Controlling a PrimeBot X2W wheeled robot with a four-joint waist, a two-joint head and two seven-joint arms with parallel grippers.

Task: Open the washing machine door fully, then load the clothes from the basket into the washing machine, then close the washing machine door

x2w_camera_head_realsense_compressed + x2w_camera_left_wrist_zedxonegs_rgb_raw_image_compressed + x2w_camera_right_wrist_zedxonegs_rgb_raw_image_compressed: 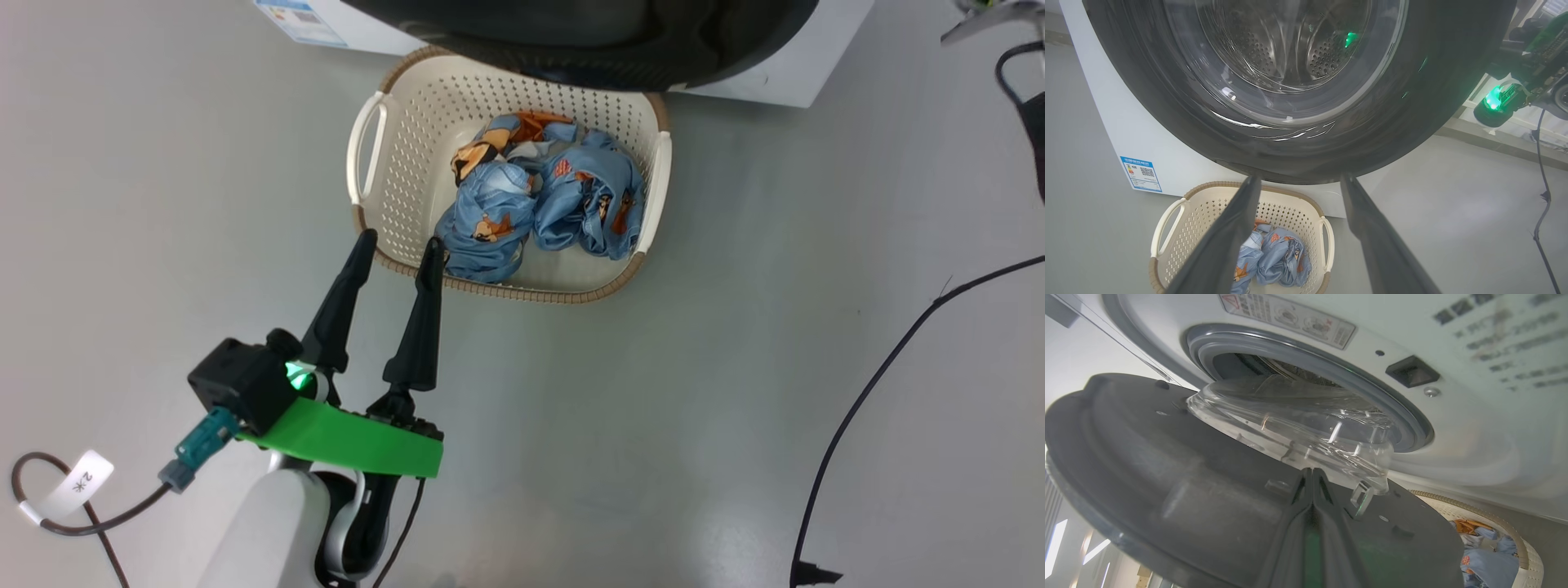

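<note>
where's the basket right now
In the head view the basket sits on the floor at top centre, just in front of the washing machine, its far rim under the washing machine door. The open left gripper is by its near-left rim.

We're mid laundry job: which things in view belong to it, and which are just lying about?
Job: washer, door, basket, clothes, left gripper, right gripper.
Lying about: black floor cable.

One basket (408,163); one washing machine (1139,139); one washing machine door (1433,81); clothes (539,196) count unclear.
</note>
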